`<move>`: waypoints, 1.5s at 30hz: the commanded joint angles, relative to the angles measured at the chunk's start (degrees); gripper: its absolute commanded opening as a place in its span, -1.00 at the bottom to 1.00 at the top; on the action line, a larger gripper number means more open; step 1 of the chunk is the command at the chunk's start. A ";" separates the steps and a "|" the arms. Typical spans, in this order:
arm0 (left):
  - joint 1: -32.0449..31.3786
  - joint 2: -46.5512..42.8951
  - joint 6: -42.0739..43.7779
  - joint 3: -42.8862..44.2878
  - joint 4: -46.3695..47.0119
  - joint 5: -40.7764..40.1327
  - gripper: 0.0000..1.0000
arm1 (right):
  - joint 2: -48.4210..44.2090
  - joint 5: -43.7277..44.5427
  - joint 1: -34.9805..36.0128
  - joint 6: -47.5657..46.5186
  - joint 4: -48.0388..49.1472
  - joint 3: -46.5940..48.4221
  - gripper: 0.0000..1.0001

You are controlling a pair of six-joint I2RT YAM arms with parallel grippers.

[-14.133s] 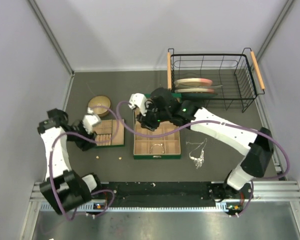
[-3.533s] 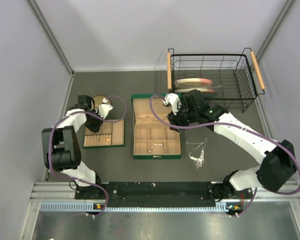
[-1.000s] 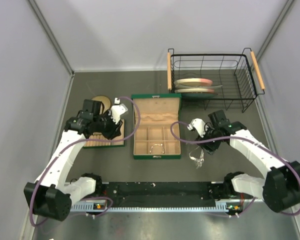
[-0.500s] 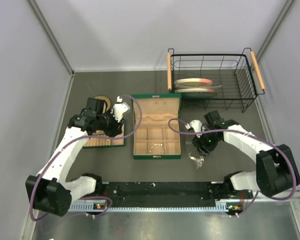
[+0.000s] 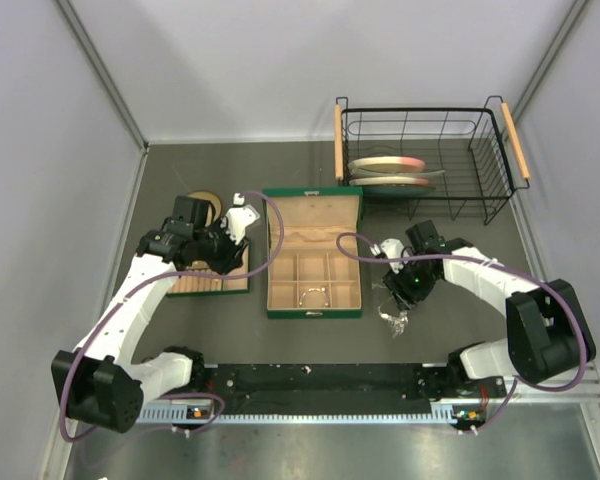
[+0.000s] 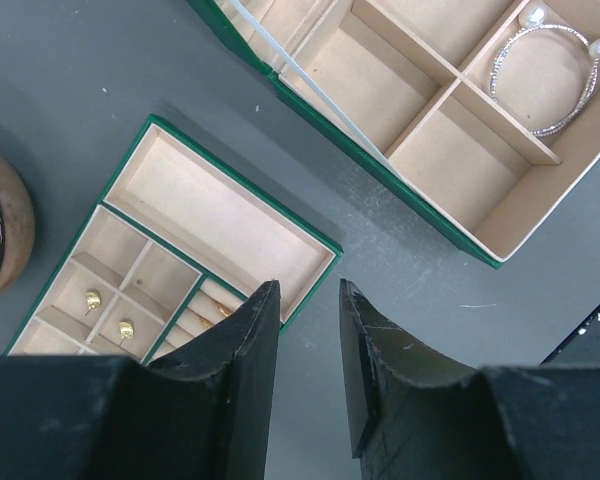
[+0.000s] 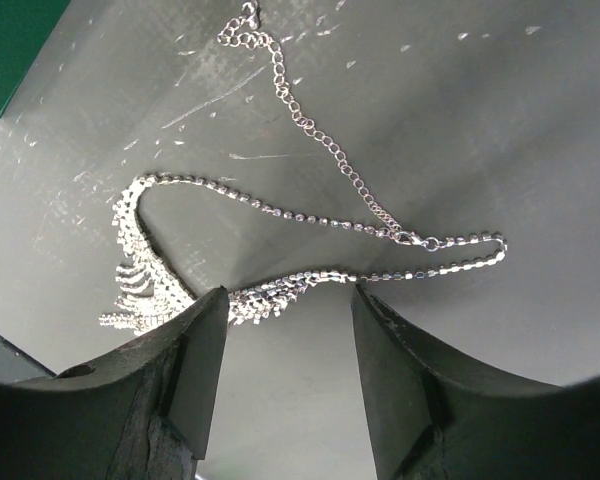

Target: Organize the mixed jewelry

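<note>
A fine silver necklace [image 5: 393, 306] lies on the dark table right of the big green box [image 5: 268, 272]. In the right wrist view the necklace [image 7: 280, 285] lies just beyond my right gripper [image 7: 290, 295], which is open, empty and low over it [image 5: 408, 288]. A silver bracelet hoop [image 5: 313, 294] sits in a front compartment of the big box, also seen in the left wrist view [image 6: 546, 130]. My left gripper [image 6: 308, 290] hovers by the small green tray [image 6: 235, 178] with a narrow gap, empty. Tiny gold earrings [image 6: 92, 300] sit in the tray.
A round wooden bowl [image 5: 202, 205] stands behind the small tray [image 5: 242, 290]. A black wire basket [image 5: 505, 160] holding plates stands at the back right. Grey walls close in on the table on the left, right and back.
My right gripper moved from the big box down to the necklace. My left gripper moved from the small tray's left edge to its right edge. Both have barely moved in the last half second.
</note>
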 commanded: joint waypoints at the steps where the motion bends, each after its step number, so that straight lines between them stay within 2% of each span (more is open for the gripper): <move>1: -0.21 -1.32 -0.27 -0.29 1.95 -0.44 -0.29 | 0.60 1.11 -0.08 1.23 2.44 0.20 0.04; 13: -0.22 -3.08 -0.01 -1.52 1.86 -1.49 -0.29 | 2.53 9.28 3.43 2.46 5.78 -1.12 -0.18; 24: -0.21 -3.78 0.78 -2.66 2.38 -1.67 -0.29 | 3.41 16.48 3.43 2.20 8.16 -1.64 -0.65; 31: -0.22 -2.90 0.70 -3.80 4.05 -0.71 -0.29 | 2.01 17.47 3.34 2.64 7.81 -0.86 -1.00; 41: -0.30 -1.32 -0.53 -3.98 7.30 1.58 -0.32 | -2.47 16.50 3.34 3.61 3.51 6.26 -1.00; 45: -0.30 -0.79 -1.59 -3.80 8.97 6.40 -0.34 | -5.54 15.80 3.26 4.04 1.13 10.03 -1.00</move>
